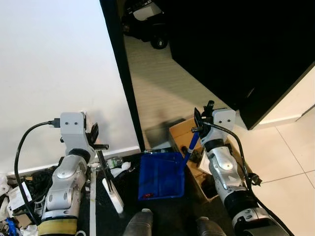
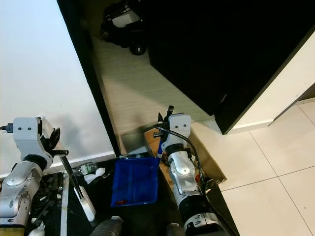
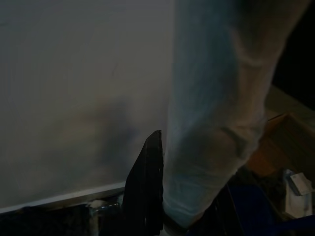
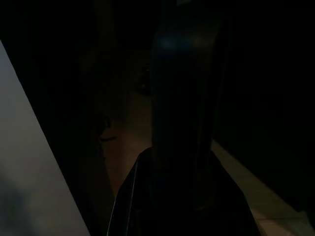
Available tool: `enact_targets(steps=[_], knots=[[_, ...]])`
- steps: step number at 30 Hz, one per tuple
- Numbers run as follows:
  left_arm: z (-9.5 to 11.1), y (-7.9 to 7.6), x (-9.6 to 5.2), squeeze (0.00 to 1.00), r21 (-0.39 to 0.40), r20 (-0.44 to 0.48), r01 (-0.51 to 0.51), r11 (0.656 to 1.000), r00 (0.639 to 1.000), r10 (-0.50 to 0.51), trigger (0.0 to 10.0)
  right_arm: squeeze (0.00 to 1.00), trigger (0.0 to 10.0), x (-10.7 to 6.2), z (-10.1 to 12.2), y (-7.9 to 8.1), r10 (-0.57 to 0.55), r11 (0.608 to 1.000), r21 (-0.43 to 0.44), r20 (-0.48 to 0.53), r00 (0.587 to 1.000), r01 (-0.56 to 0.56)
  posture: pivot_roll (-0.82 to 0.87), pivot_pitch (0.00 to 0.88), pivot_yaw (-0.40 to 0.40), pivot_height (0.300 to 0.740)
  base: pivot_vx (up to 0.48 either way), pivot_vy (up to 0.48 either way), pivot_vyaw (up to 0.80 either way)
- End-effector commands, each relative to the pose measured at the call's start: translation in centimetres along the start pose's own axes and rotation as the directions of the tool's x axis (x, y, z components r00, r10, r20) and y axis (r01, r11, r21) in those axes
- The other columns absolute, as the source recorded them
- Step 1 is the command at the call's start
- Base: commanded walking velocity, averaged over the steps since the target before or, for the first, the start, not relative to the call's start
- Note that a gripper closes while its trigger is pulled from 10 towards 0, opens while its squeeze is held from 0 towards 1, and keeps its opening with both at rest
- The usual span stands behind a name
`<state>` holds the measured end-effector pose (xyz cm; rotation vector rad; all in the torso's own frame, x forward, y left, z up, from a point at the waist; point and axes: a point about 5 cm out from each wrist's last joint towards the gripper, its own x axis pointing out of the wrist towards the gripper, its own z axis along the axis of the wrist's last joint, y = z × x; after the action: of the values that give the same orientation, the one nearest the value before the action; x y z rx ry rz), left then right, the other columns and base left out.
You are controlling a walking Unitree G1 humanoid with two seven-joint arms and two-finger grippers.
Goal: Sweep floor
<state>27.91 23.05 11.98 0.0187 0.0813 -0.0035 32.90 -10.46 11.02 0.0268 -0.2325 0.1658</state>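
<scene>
**Brush in the left gripper, dustpan in the right**

You have the left gripper [image 1: 93,135] raised in front of the white wall [image 1: 54,73], its fingers pinched on the pale upper part of the handle of a small brush [image 1: 109,179]; the handle slants down from the fingers and the brush's white head hangs low, just beside the left edge of the blue dustpan [image 1: 162,174]; whether the head touches the floor, you cannot tell from here. Your right gripper [image 1: 199,123] sits higher and to the right, closed on the dustpan's blue handle [image 1: 191,145]; that handle runs down and leftward from the fingers to the pan, which lies flat on the dark floor between your two arms; a small reddish scrap [image 1: 146,196] lies near its front edge. To the right of the pan and under your right arm stands an open cardboard box [image 1: 182,132]; to your left, along the skirting, lies a clutter of cables and white litter [image 1: 24,189], with a clear plastic bottle [image 1: 113,161] by the wall. Beyond the black door frame [image 1: 123,73] a pale floor runs back to a dark wheeled object [image 1: 145,22]; the right wrist view is too dark for you to read more than a dark shaft.
</scene>
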Motion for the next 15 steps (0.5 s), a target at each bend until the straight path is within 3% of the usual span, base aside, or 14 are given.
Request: enact_targets(steps=[1,10,15], knots=[[0.0,-0.6,-0.1,0.0,-0.015,0.006,0.019,1.0,1.0,-0.019,10.0,0.0,10.0,-0.1,0.4,-0.1,-0.01,1.0,0.025,0.011,1.0,0.009,0.22,0.171,-0.006,0.74,0.0,0.0,0.0],[0.4,-0.5,0.1,0.0,-0.001,0.019,0.023,1.0,1.0,-0.023,10.0,0.0,10.0,-0.1,0.6,-0.2,-0.007,0.999,0.041,0.004,1.0,0.007,0.22,0.174,-0.007,0.74,0.0,0.0,0.0],[0.9,-1.3,0.3,0.0,0.004,0.043,0.043,0.999,0.998,-0.043,10.0,0.0,10.0,0.2,1.4,0.0,0.0,0.998,0.056,0.026,1.0,-0.001,0.22,0.169,-0.004,0.74,0.0,0.0,0.0]])
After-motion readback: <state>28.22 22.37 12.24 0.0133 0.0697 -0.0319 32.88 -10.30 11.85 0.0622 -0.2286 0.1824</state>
